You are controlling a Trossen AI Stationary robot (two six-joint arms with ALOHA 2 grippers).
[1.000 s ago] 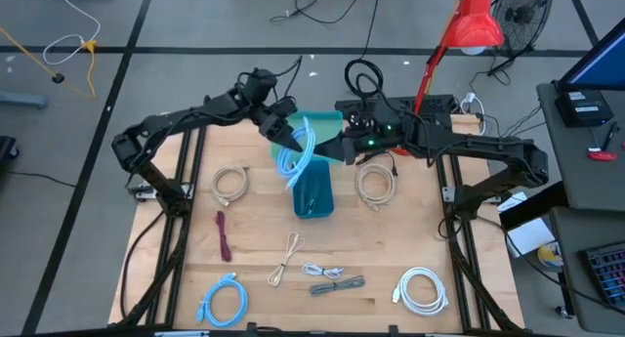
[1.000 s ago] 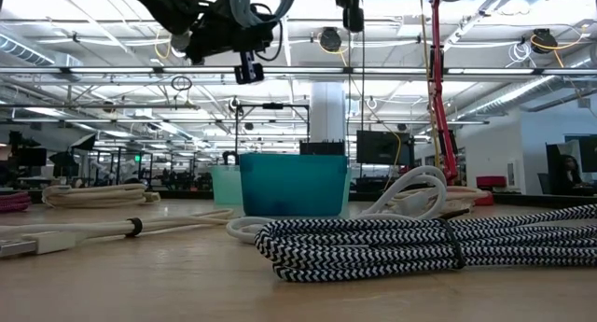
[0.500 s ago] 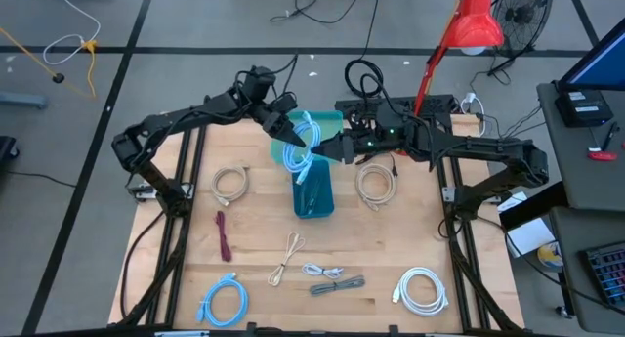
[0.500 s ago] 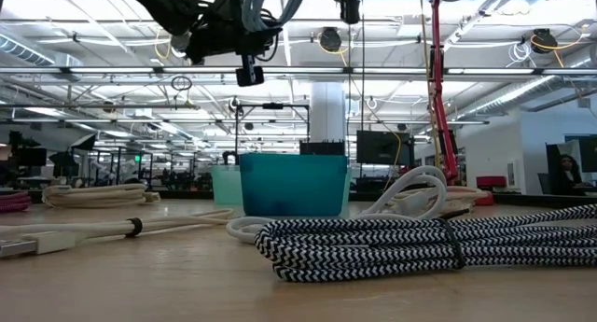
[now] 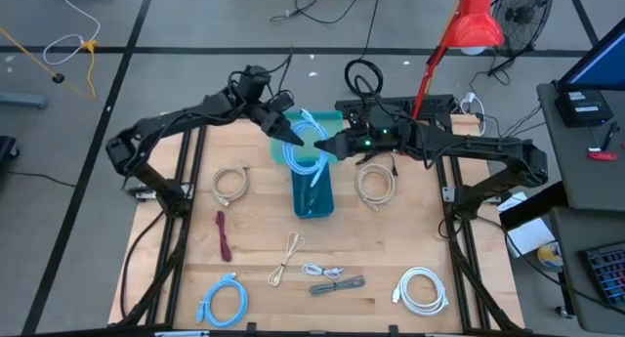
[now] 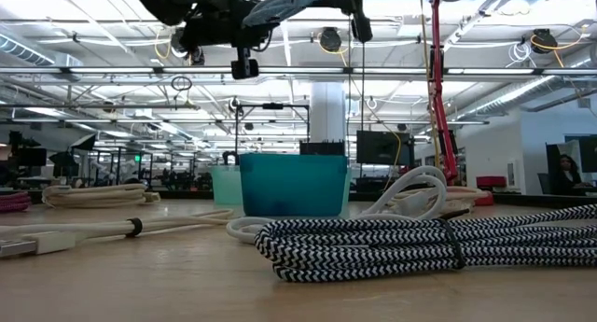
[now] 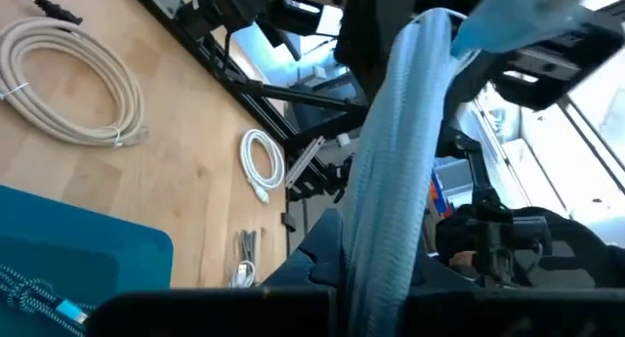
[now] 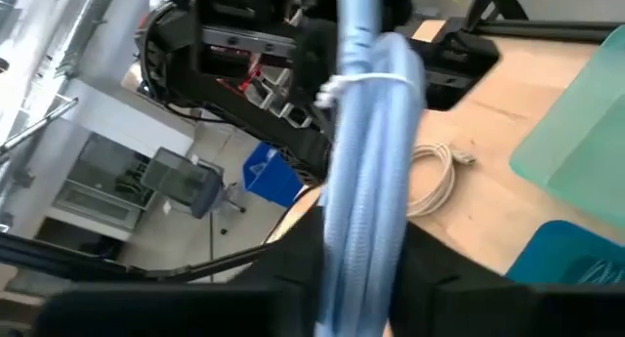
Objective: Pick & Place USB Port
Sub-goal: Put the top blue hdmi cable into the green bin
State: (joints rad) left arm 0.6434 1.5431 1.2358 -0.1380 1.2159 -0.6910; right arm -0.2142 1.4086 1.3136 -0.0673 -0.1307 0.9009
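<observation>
I am holding a light blue cable (image 5: 309,153) in the air over the teal bin (image 5: 313,192), between my two grippers, near the middle of the table's (image 5: 254,234) far edge. My left gripper (image 5: 292,139) is pinching the coil's far-left side with its fingers pressed together. My right gripper (image 5: 329,147) is clamping the coil's right side, fingers narrowed onto the strands. The coil is lying roughly flat, a nearly round loop between one gripper and the other, with a loose end hanging down toward the bin. A second, paler bin (image 5: 323,125) is sitting just behind, toward the far edge. A beige coil (image 5: 230,184) is lying left of the bin and another (image 5: 375,184) right of it. Toward the near edge are lying a maroon cable (image 5: 224,235), a blue coil (image 5: 224,301), a striped cable (image 5: 337,284) and a white coil (image 5: 422,288).
</observation>
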